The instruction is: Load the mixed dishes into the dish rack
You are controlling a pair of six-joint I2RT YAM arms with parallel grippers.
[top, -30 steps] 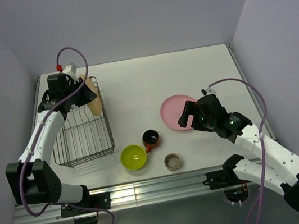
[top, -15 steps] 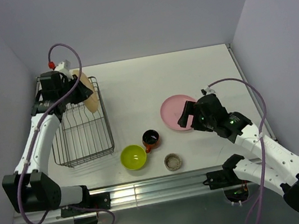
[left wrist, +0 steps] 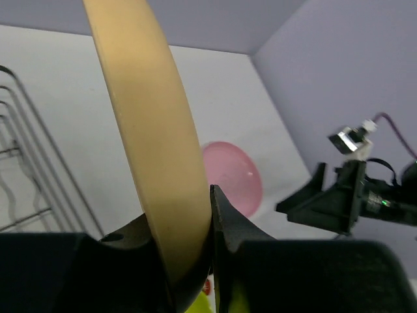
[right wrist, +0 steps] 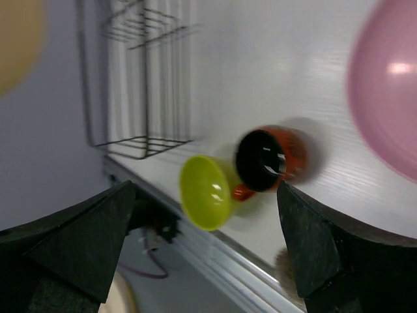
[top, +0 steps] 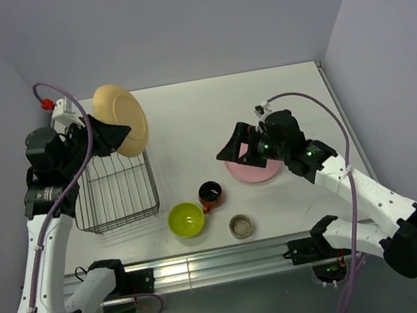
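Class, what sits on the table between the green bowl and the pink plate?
Only the red mug, clearest in the overhead view.

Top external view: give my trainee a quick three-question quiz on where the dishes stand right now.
1. True or false: the dish rack holds no dishes.
2. The left gripper grips which? A pink plate; B yellow-orange plate; C lime-green bowl.
3. How many dishes rest on the table?
Key: 1 true; 2 B; 3 four: pink plate, lime-green bowl, red-orange mug, grey-beige cup.
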